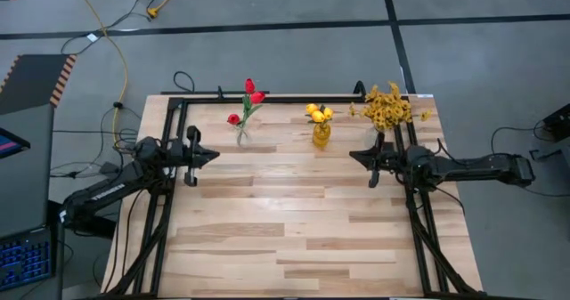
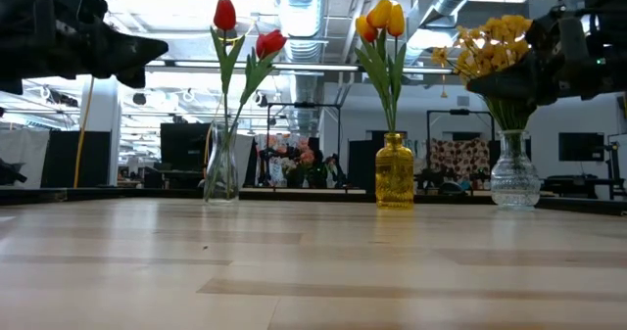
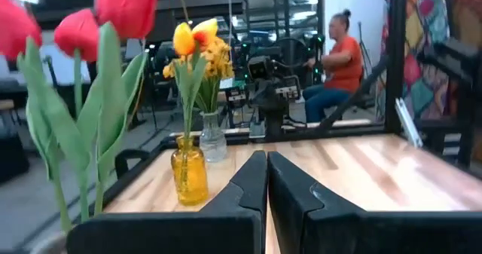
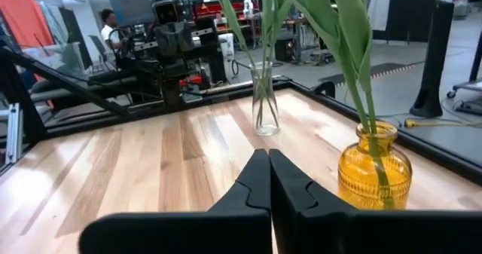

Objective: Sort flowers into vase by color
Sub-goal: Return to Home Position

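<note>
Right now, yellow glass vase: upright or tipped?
Upright. The yellow glass vase stands flat on the table, its yellow-orange tulips rising straight from its neck.

3 red tulips [image 2: 224, 14], clear vase [image 2: 221, 168]; yellow-orange tulips [image 2: 382, 19], amber-yellow vase [image 2: 395, 173]; mustard blossoms [image 2: 490, 41], clear cut-glass vase [image 2: 515, 178]; pale wood-grain table [image 2: 313, 261].

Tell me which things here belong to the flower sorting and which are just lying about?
In the job: red tulips in the clear vase; yellow-orange tulips in the yellow vase; mustard sprays in the patterned glass vase; left gripper and right gripper, both shut, empty.
Just about: yellow cable; keyboard; seated person.
</note>
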Action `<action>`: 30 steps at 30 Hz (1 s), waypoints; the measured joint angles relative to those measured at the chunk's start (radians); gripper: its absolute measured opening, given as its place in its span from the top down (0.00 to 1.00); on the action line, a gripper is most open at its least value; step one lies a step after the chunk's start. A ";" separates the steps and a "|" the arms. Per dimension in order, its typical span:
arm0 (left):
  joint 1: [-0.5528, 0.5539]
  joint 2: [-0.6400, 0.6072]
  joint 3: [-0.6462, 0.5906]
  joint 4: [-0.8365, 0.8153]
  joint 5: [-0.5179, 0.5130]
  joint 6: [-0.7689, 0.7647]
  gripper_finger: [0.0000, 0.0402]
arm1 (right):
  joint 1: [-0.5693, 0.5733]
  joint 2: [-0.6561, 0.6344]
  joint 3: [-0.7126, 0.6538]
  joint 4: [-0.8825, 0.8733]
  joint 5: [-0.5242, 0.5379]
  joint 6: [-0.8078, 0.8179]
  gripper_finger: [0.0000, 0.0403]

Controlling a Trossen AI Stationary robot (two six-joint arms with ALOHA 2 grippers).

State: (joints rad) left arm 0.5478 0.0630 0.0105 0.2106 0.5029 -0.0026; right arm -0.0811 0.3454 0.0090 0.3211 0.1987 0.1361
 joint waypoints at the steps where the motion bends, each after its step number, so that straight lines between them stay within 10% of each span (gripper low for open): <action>1: -0.005 0.000 0.000 -0.002 -0.001 0.028 1.00 | 0.000 0.000 0.000 0.004 -0.006 -0.010 0.96; 30: -0.009 -0.010 0.016 -0.159 -0.037 0.109 1.00 | 0.000 -0.344 0.002 -0.282 -0.043 -0.067 0.95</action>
State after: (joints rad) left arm 0.5388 0.0533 0.0269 0.0519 0.4664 0.1066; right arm -0.0812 0.0019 0.0105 0.0396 0.1553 0.0686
